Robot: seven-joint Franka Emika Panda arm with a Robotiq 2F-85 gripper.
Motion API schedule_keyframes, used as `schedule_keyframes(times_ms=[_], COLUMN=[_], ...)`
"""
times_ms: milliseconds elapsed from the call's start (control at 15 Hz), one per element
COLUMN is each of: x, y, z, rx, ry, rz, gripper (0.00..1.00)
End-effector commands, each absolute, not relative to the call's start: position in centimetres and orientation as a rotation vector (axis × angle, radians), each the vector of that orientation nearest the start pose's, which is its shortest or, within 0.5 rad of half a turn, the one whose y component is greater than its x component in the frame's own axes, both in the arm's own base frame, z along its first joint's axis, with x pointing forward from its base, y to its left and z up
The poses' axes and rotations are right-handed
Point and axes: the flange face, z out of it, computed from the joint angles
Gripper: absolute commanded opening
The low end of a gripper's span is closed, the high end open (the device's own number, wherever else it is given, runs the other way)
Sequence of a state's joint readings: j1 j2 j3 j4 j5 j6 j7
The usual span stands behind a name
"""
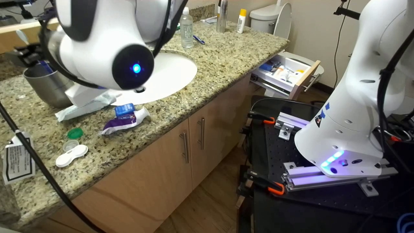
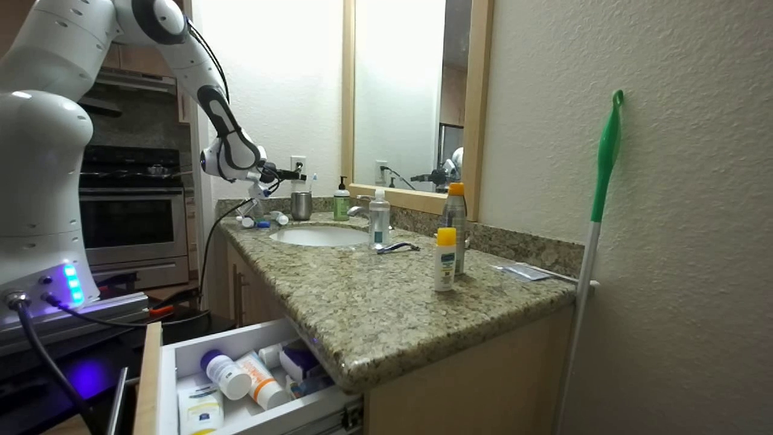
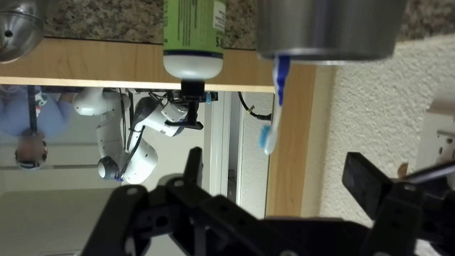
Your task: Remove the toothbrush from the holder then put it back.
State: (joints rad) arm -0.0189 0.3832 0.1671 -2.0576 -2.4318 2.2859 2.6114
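Upper left of wrist view, metal fixture [image 3: 19, 33], cut off by frame. Next, green soap bottle [image 3: 193, 32], shown upside down. Lower centre, gripper [image 3: 275, 169] with fingers parted wide, in frame one each side of toothbrush [image 3: 279, 94]; whether its head lies at fingers' depth, hard to tell. Toothbrush leans in steel cup [image 3: 330, 28], upper right, bristle end past rim. Far right, wall outlet [image 3: 431, 142].

There is one gripper [image 3: 276, 171], one arm [image 2: 60, 66], one toothbrush [image 3: 277, 115], one cup [image 3: 327, 30], one sink [image 1: 179, 69], one mirror [image 2: 398, 103], one razor [image 1: 199, 39], one lens case [image 1: 71, 155], one purple tube [image 1: 124, 122], one drawer [image 1: 305, 80], one pole [image 2: 609, 145] and one toilet [image 1: 265, 14]; two caps [image 1: 75, 133], two doors [image 1: 220, 136], and four bottles [image 2: 445, 266] on the counter [image 2: 338, 290].
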Motion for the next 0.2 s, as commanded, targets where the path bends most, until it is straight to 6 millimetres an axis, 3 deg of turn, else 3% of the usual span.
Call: schedule_keyframes(times_ms=[0, 67, 133], x=[59.6, 60.6, 60.5], y=[6.2, 6.8, 6.5], z=[36.2, 32.0, 34.7], rx=[-2.450, -2.500, -2.461], ry=[0.627, 0.550, 0.584], rz=[-2.147, -2.171, -2.181], gripper=[1.00, 1.00, 1.00])
